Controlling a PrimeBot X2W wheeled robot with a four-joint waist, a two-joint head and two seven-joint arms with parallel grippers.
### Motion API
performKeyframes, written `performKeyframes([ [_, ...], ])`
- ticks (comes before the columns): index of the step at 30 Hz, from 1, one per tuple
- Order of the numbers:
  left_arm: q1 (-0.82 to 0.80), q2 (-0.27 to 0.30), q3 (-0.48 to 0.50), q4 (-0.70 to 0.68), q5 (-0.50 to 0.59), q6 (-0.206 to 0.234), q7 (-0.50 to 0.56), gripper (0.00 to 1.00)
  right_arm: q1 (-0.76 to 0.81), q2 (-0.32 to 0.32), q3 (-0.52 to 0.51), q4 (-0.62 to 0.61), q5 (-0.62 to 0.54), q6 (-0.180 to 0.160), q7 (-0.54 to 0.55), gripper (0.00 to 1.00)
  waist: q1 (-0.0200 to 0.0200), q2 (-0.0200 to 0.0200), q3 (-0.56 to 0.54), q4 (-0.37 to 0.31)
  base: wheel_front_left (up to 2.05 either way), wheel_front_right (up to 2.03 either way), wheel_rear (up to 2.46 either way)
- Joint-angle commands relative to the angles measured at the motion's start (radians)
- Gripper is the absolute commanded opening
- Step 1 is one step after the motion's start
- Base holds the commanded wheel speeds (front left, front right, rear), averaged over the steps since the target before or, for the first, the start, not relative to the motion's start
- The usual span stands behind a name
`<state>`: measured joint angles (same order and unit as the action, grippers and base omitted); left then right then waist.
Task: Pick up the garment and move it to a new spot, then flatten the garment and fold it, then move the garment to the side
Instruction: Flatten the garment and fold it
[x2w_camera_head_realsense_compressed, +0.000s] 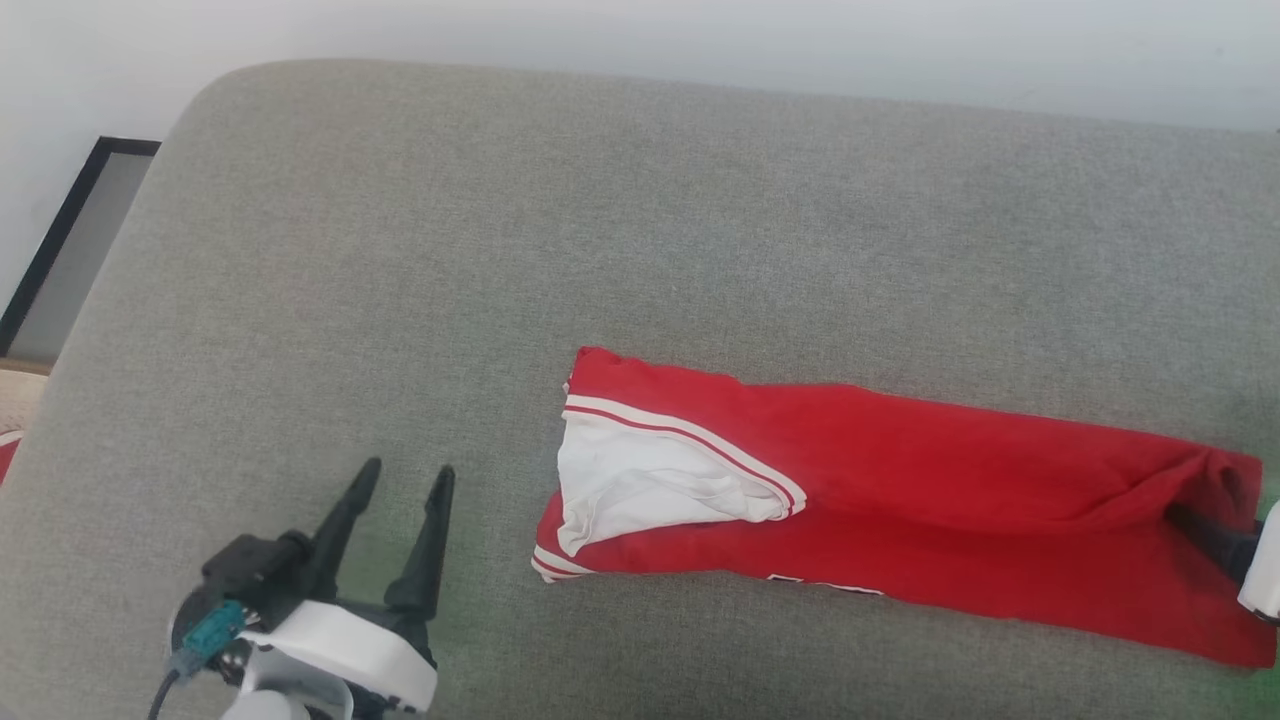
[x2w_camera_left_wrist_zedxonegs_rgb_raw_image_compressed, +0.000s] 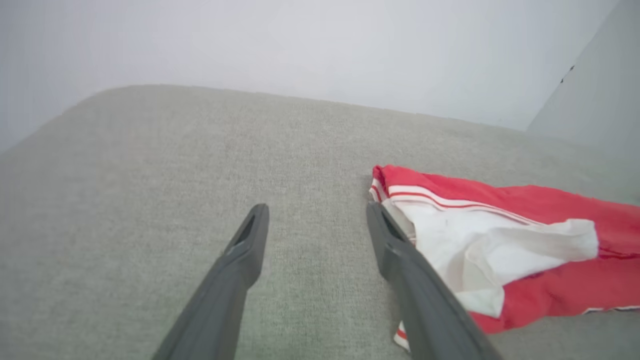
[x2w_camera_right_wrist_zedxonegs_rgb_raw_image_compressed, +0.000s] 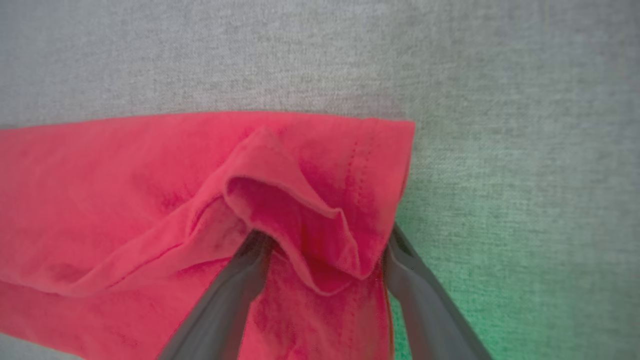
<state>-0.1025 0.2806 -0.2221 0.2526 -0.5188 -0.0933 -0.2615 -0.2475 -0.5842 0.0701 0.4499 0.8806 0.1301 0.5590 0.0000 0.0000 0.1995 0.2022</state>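
Right jaws straddle a rumpled fold of red garment (x2w_camera_right_wrist_zedxonegs_rgb_raw_image_compressed: 100, 175).

- Left gripper (x2w_camera_head_realsense_compressed: 408, 468): low on the left of the head view. Its two dark fingers (x2w_camera_head_realsense_compressed: 345, 515) point up and slightly right, spread apart with nothing between them.
- Left wrist (x2w_camera_head_realsense_compressed: 345, 650): white housing just behind the fingers, at the bottom edge.
- Right gripper (x2w_camera_right_wrist_zedxonegs_rgb_raw_image_compressed: 325, 235): fingers spread wide. Both tips are hidden under a loose fold of the garment (x2w_camera_right_wrist_zedxonegs_rgb_raw_image_compressed: 125, 190), and they are not pinching it.
- Right wrist (x2w_camera_head_realsense_compressed: 1262, 570): white, at the right edge of the head view.
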Motion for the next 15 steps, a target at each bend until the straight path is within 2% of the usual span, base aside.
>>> performKeyframes([
  [1,0.012,-0.016,0.033,-0.021,0.072,-0.008,-0.004,1.00,0.005,0.046,0.024,0.017,-0.008,0.001,0.017,1.00,0.0000,0.0000,0.002,0.000,0.00,0.00,0.00],
  [5,0.027,-0.065,0.101,-0.068,0.199,-0.016,-0.004,1.00,-0.006,0.067,0.030,0.036,-0.030,0.001,0.026,1.00,0.0000,0.0000,0.005,-0.004,0.00,0.00,0.00],
  [6,0.033,-0.076,0.123,-0.085,0.259,-0.022,-0.004,1.00,-0.008,0.081,0.038,0.045,-0.041,0.001,0.033,0.71,0.0000,0.0000,0.008,-0.006,0.00,0.00,0.00],
  [7,0.039,-0.091,0.139,-0.096,0.297,-0.026,-0.004,1.00,-0.011,0.096,0.049,0.047,-0.041,0.003,0.046,0.00,0.0000,0.0000,0.012,-0.008,0.00,0.00,0.00],
  [15,0.041,-0.105,0.181,-0.125,0.388,-0.035,-0.004,1.00,-0.048,0.073,0.020,0.045,-0.043,-0.001,0.028,0.00,0.0000,0.0000,0.035,-0.034,0.00,0.00,0.00],
])
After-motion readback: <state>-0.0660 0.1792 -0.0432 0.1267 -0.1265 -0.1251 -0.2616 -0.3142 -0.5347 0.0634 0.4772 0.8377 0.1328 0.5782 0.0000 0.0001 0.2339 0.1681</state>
